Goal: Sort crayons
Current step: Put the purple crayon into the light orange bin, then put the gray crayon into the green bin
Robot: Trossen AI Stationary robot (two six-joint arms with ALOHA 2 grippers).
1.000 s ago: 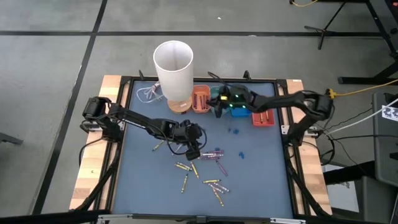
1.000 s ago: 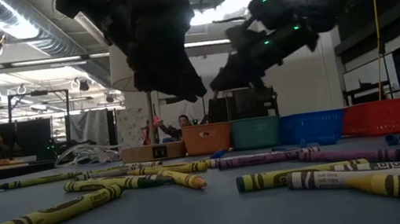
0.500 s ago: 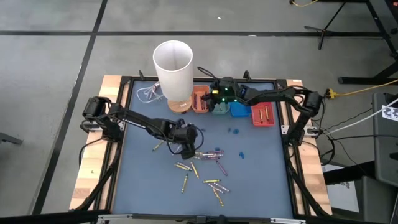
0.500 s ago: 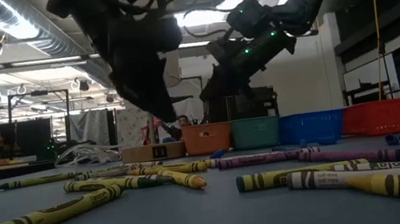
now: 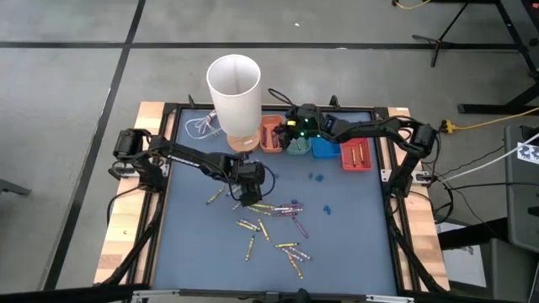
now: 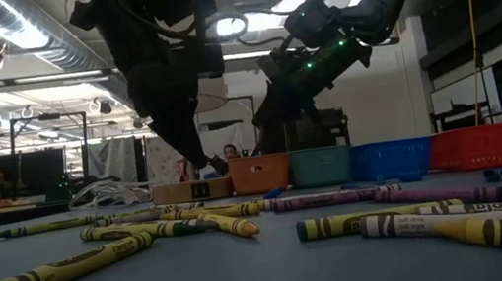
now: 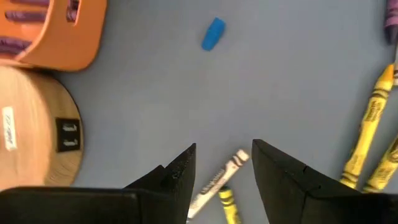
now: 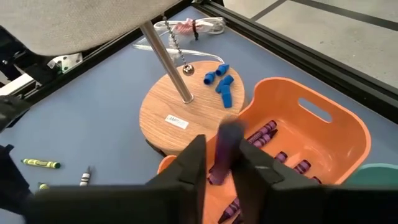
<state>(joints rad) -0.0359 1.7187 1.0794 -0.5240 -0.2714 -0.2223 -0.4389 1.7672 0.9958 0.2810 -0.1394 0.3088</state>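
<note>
- Right wrist view: a purple crayon [image 8: 225,149] stands between the jaws of the right gripper [image 8: 222,163], directly above the orange bin [image 8: 323,134], which already holds purple crayons. The jaws look to be easing apart, though motion blur hides whether they pinch it, so I cannot tell.
- Risk: let go at a tilt, the stick could strike the bin's rim and roll onto the round wooden base [image 8: 171,112] beside it.
- The remaining crayons [image 5: 271,225], yellow, purple and pale, lie scattered mid-counter [image 5: 354,244].
- The left gripper [image 5: 245,195] hovers at their edge, jaws spread either side of a pale crayon [image 7: 217,182], nothing held. A yellow one lies touching it; closing here might nip both or flick one away.
- Writing: in the low view a near crayon [image 6: 483,225] reads "LAVABLE"; another wrapper reads "Crayola" and "WASHABLE".
- A white label on the wooden base is illegible.
</note>
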